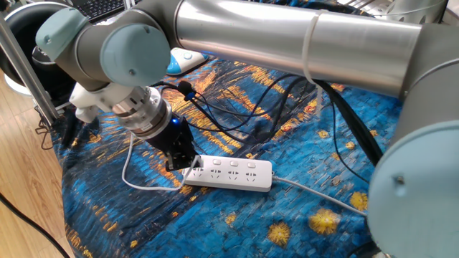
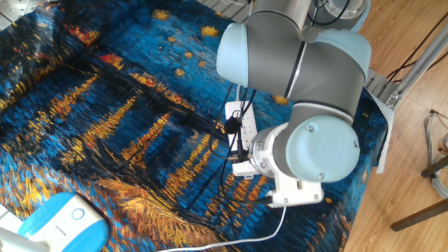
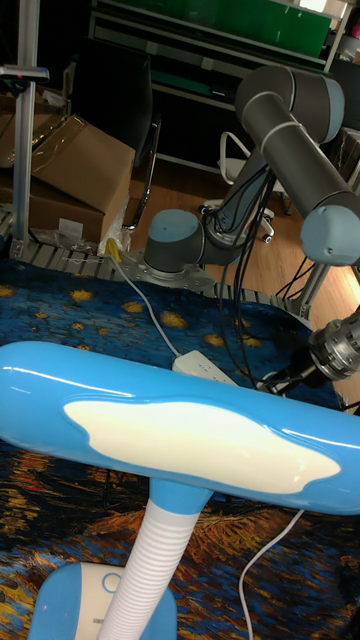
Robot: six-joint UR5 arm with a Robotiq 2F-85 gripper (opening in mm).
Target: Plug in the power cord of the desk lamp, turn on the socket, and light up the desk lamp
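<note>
The socket [image 1: 233,174] is a white strip with a row of outlets, lying on the blue painted cloth. My gripper [image 1: 185,159] stands at its left end, black fingers angled down onto the small white plug [image 1: 193,170] at the end outlet, and looks shut on it. From the plug, the thin white power cord [image 1: 128,170] loops left. In the other fixed view my wrist hides the plug; only parts of the socket [image 2: 241,112] show. The desk lamp [image 3: 175,430] fills the tall view with its blue head and white stem; its base [image 2: 61,222] sits at the near corner.
Black cables [image 1: 244,107] sprawl across the cloth behind the socket. The socket's thicker grey-white cable [image 1: 323,199] runs off to the right. A black round device [image 1: 29,32] stands at the far left past the table edge. Metal frame posts [image 1: 25,64] flank the left side.
</note>
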